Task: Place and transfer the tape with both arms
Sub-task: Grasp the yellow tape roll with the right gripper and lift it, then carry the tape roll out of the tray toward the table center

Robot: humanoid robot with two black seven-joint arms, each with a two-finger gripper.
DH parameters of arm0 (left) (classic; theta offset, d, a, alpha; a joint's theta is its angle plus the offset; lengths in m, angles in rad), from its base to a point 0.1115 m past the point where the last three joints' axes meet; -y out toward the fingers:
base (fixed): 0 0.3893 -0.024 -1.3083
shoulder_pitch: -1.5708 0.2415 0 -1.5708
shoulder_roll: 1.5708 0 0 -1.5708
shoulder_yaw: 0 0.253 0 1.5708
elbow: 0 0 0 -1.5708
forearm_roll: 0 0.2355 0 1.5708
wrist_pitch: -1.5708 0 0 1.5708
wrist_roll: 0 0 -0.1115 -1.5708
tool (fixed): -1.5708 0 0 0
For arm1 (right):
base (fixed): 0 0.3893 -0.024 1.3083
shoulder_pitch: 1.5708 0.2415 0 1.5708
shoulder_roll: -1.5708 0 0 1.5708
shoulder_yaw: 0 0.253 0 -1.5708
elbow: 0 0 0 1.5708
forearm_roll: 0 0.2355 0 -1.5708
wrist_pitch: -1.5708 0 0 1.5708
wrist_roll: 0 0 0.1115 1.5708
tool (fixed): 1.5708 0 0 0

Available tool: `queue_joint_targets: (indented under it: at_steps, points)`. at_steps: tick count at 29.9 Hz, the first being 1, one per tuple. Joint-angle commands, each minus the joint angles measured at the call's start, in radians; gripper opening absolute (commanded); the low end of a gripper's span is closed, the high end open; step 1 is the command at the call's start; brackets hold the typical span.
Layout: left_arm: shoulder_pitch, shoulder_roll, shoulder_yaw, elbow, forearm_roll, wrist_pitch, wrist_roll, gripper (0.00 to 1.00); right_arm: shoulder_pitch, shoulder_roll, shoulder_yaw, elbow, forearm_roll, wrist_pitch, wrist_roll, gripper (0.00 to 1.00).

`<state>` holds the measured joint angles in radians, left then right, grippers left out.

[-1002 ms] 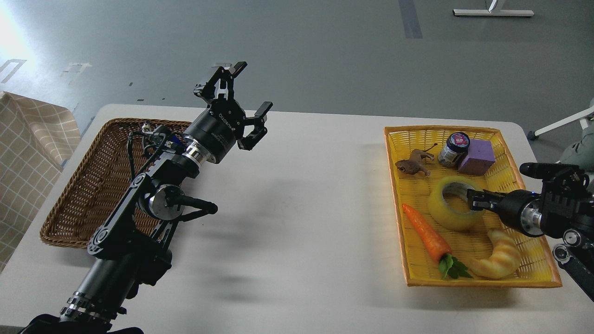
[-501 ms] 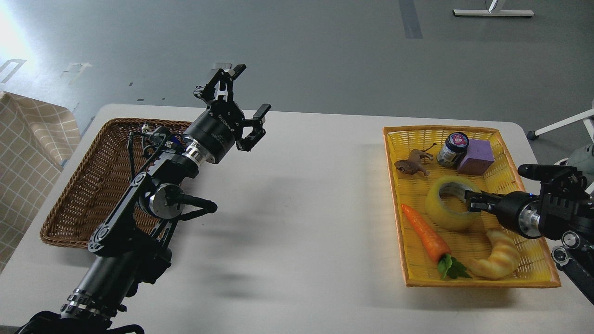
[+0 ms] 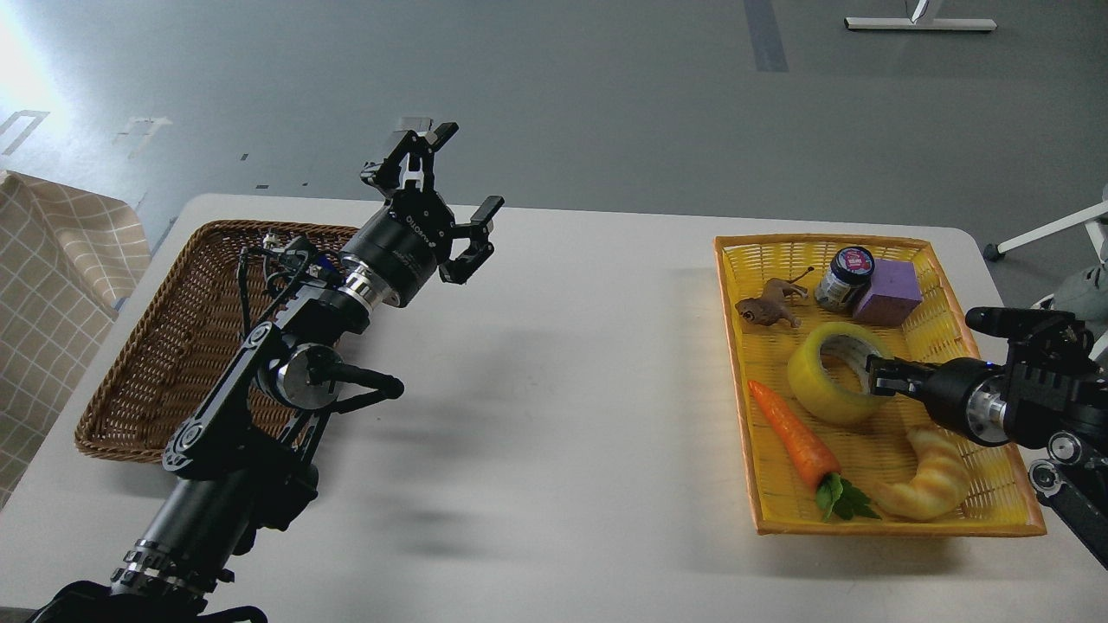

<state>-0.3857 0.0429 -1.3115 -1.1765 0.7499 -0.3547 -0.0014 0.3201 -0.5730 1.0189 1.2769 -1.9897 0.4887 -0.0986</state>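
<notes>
Wide open are the jaws of the left gripper (image 3: 450, 186), held up in the air over the white table (image 3: 554, 389) beside the brown basket (image 3: 164, 337). Over on the right, the right gripper (image 3: 876, 377) pinches the rim of the tape (image 3: 827, 381), which sits tipped up in the yellow basket (image 3: 995, 484) next to the carrot (image 3: 792, 433). With such a small grip, the smooth roll may slip and drop

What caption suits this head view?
Right tool grips the tape in the yellow basket; left tool open.
</notes>
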Motion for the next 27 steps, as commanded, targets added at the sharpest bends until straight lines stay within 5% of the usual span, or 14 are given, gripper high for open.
queue_joint_targets:
  at_steps: [1,18,27]
  points:
    - [-0.005,-0.001,0.0,-0.002,0.0,0.0,0.001,0.98,-0.001,-0.007,0.003,0.025,0.002,0.0,0.0,0.17]
    - [0.001,-0.005,0.0,0.0,0.0,0.019,0.009,0.98,0.166,-0.059,0.03,0.111,0.068,0.0,-0.003,0.18]
    - [0.005,-0.003,0.0,0.0,0.0,0.019,0.008,0.98,0.387,0.057,-0.137,0.09,0.065,0.0,-0.007,0.18]
